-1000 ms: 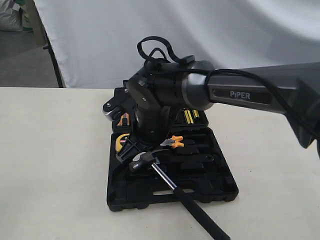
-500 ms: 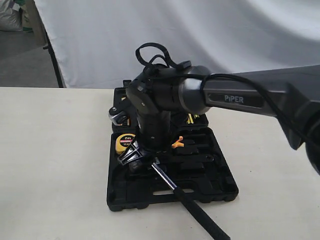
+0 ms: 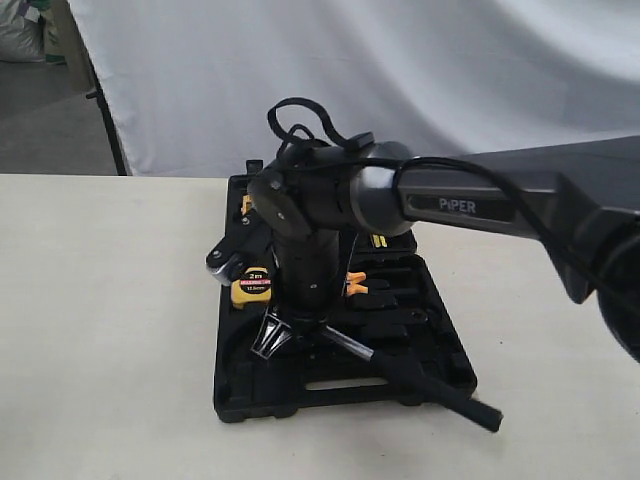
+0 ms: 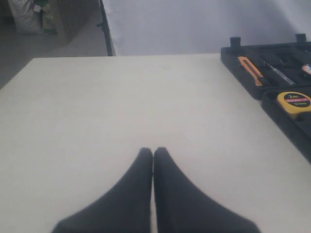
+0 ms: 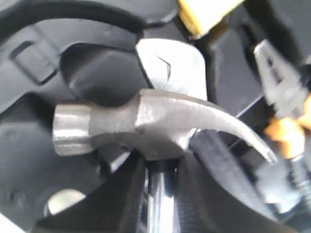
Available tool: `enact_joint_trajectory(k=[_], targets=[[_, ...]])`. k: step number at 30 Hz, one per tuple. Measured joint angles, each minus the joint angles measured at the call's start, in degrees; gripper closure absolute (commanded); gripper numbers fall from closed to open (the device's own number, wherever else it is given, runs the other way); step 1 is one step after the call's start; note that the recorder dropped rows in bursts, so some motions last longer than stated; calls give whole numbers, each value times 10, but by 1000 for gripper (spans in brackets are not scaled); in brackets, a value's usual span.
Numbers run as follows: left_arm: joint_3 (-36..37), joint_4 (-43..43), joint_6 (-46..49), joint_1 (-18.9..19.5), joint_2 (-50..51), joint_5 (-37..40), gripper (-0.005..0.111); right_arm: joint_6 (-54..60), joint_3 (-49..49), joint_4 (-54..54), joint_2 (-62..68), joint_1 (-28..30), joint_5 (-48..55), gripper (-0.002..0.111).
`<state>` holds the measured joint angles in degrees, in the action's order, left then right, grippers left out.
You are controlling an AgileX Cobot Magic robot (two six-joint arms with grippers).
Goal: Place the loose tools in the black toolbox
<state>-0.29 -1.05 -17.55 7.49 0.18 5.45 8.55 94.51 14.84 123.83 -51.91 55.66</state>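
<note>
Clamping hammer (image 5: 146,124) shaft just below head | right pincer (image 5: 163,172) narrow on it | head over black toolbox (image 3: 250,395)

You're looking at a pale matte tabletop (image 3: 100,350). Directly on it: the black toolbox (image 3: 300,405), open, lying flat, approx. centre.

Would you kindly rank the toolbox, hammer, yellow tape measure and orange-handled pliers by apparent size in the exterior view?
1. black toolbox
2. hammer
3. yellow tape measure
4. orange-handled pliers, though the arm hides most of them, so last place is unsure.
</note>
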Motion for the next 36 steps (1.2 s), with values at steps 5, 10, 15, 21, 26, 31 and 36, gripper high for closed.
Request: enact_joint_trajectory(k=[5,10,15,21,26,31,36], targets=[[0,0,0,0,0,0,106,100,0,-13,-10,-1,-1,109],[0,0,0,0,0,0,106,179,0,-58,-10,-3,-17,109],[0,0,0,0,0,0,106,282,0,-72,-2,-17,-26,109],[0,0,0,0,0,0,106,367,0,-75,11,-38,-32,109],[0,0,0,0,0,0,106,376,0,-76,11,-43,-41,109],[0,0,0,0,0,0,106,378,0,-76,12,-43,-41,109],[0,0,0,0,0,0,106,369,0,-75,15,-43,-41,109]])
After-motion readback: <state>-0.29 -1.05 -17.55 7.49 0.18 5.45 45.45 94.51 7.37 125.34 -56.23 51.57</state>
